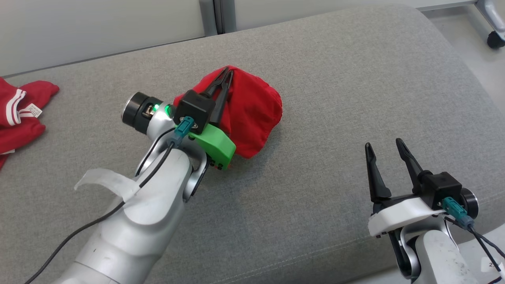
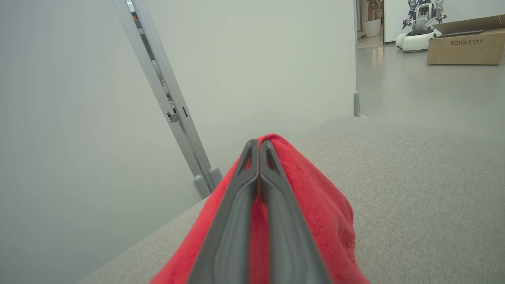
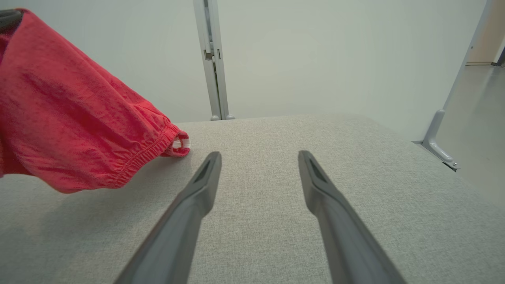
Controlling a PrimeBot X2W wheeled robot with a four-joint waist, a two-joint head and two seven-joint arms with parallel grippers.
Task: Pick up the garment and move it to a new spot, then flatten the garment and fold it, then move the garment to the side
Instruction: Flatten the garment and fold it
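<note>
Above the grey cushion (image 1: 347, 86), near its middle, hangs the red garment (image 1: 252, 110), bunched, its far peak pinched between the closed fingers of the left gripper (image 1: 227, 71). Its long axis runs from that peak down toward the robot, and its elastic hem (image 3: 148, 156) faces the right gripper (image 1: 384, 145), which hovers well apart, jaws wide and holding nothing. A cardboard box (image 2: 467, 45) on the floor reads "DOMI". Another red cloth (image 1: 23, 110) at the cushion's left edge bears a white tag (image 1: 34, 111), too small to read. Bare cushion spreads to the right and front; the wall (image 1: 98, 31) stands just behind the far edge.
</note>
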